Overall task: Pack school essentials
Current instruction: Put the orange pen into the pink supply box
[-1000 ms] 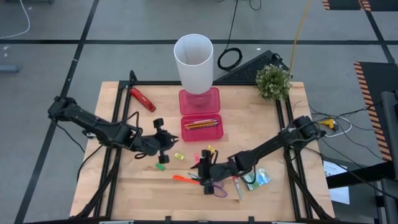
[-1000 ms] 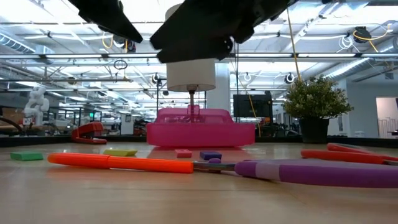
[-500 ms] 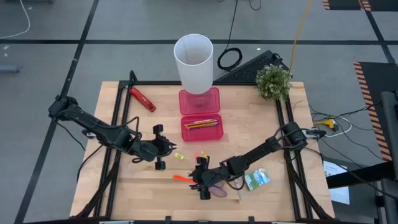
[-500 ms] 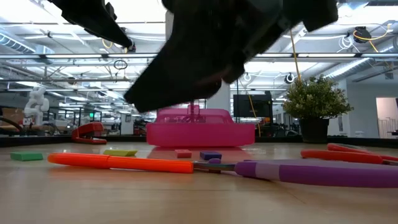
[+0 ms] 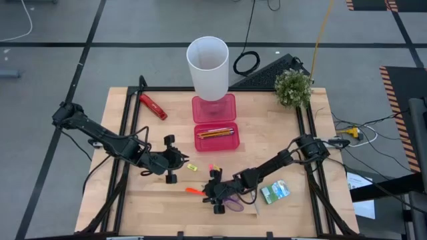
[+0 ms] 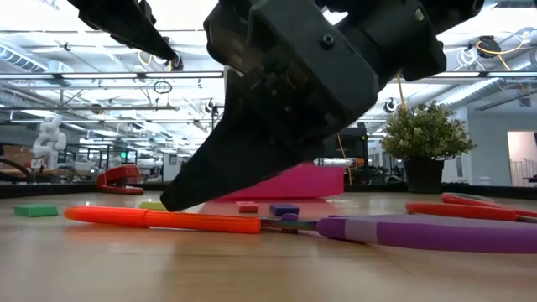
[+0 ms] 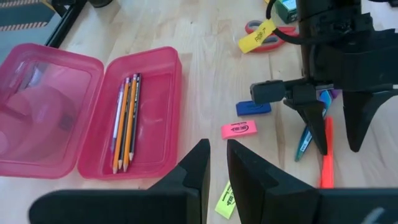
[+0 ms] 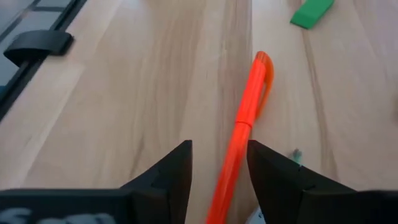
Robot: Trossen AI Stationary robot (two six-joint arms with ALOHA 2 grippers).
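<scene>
Right gripper, fingers open, straddles the thin orange pen, whose long axis runs straight ahead between them.

pink eraser: dark print, unreadable | yellow eraser: dark print, unreadable | yellow tag at red scissors: writing, illegible | right gripper: white lettering, cut off

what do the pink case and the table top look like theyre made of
Pink case: likely translucent glossy plastic; the table shows faintly through its walls and lid. Table top: wood or wood laminate, matte, with visible grain lines and plank seams.
</scene>
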